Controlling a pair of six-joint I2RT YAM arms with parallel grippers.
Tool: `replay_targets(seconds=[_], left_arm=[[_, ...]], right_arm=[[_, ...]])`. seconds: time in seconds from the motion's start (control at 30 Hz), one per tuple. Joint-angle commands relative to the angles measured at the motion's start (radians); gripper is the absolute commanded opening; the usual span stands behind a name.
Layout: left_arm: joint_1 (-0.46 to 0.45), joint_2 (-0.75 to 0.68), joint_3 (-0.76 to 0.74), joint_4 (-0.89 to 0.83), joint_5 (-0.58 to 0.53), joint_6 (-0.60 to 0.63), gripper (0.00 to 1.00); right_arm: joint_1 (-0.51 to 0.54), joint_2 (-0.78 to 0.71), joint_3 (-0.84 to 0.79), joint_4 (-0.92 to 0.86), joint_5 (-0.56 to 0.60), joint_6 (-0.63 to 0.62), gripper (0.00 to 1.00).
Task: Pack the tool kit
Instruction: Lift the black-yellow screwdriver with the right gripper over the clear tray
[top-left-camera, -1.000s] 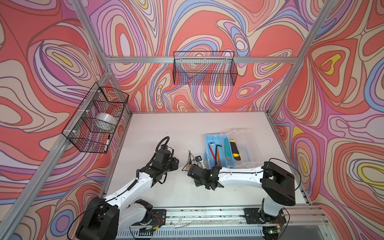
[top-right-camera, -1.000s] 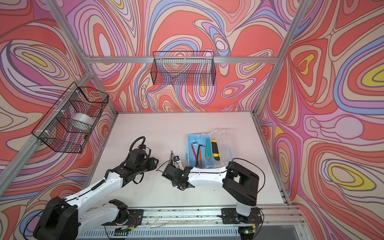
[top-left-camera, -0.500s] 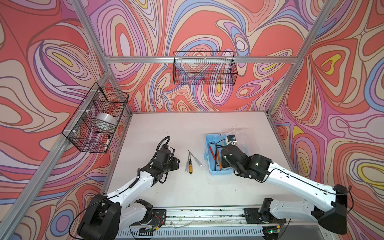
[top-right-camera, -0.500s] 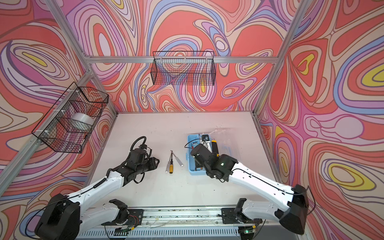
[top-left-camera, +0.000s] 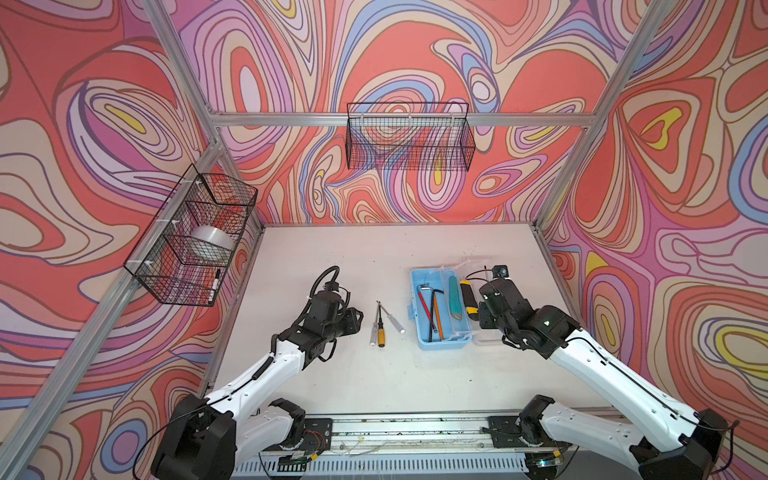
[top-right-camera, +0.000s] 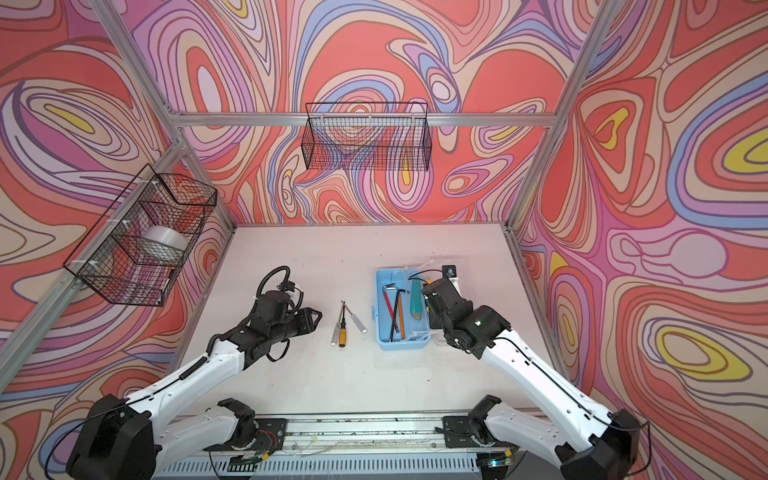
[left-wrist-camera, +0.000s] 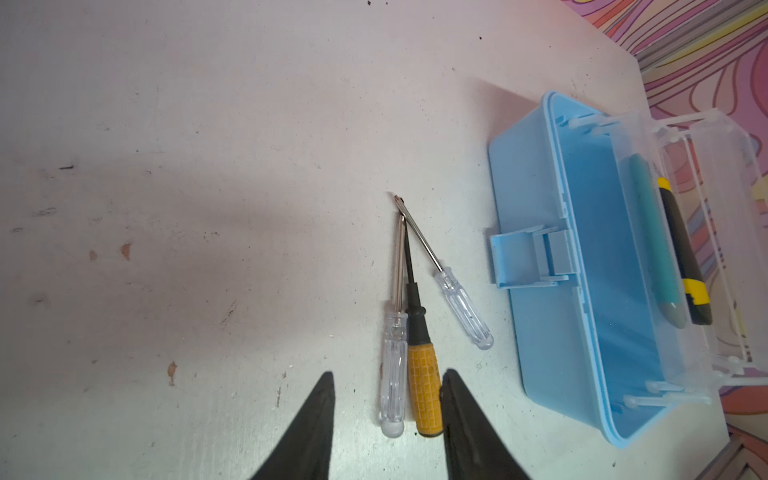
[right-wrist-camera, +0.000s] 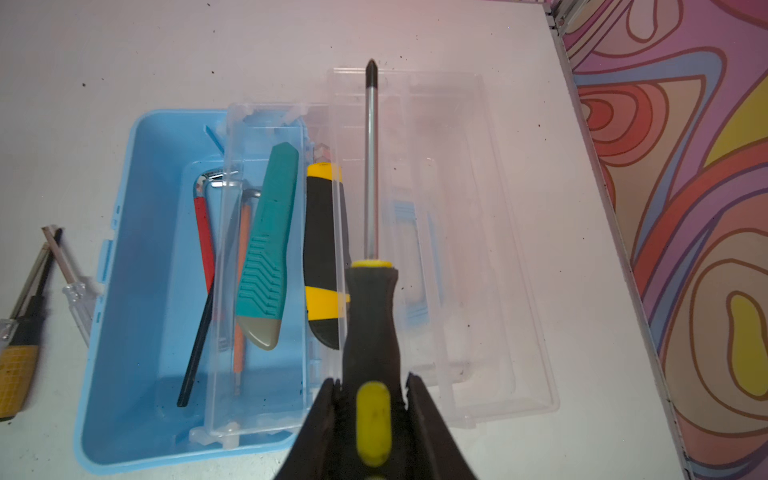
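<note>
White tabletop boxed in by walls of swirling red, pink and lilac. On its right half, in both top views, small rectangular light-blue plastic box, standing open, long side running away from the robot. Clear plastic lid lying flat on the table along the box's right side. On the blue floor inside: red hex key, black hex key, orange hex key and silver hex key tucked at the far end. Over the box's right part, clear plastic tray with teal utility knife in it. Black-and-yellow utility knife just beside that, toward the lid.

Over the seam between tray and lid, right gripper, clamped on the butt of long black-handled screwdriver with yellow cap. Steel shaft running along the box's length, tip toward the far end.

Left of the box, loose on the table, three small drivers with tips close together: clear-handled screwdriver, yellow-handled screwdriver with black shank touching it, second clear-handled screwdriver splayed toward the box's blue latch. Left gripper just beside their handle ends, jaws moderately apart, holding nothing.

Farther out, black wire basket on the back wall, and left-wall wire basket holding a roll of clear tape.
</note>
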Motion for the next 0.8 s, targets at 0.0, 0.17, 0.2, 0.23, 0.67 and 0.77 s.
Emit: replay_targets(seconds=[0.0,0.17,0.2,0.23,0.67,0.77], left_arm=[[0.003,-0.017,0.013,0.006,0.047,0.009,0.43],[0.003,-0.011,0.004,0.015,0.058,0.011,0.42],[0.003,-0.009,0.002,0.017,0.058,0.011,0.43],[0.003,-0.008,0.002,0.019,0.058,0.011,0.42],[0.003,0.023,-0.010,0.038,0.056,0.005,0.43],[0.002,0.016,-0.013,0.040,0.050,0.005,0.43]], right_arm=[[-0.035,0.005,-0.013,0.037,-0.025,-0.058,0.00],[-0.077,0.032,-0.010,0.058,-0.068,-0.077,0.00],[-0.079,0.037,-0.011,0.063,-0.072,-0.078,0.00],[-0.082,0.048,-0.009,0.060,-0.070,-0.078,0.00],[-0.094,0.152,-0.029,0.076,-0.046,-0.005,0.00],[-0.100,0.184,-0.020,0.069,-0.054,0.000,0.13]])
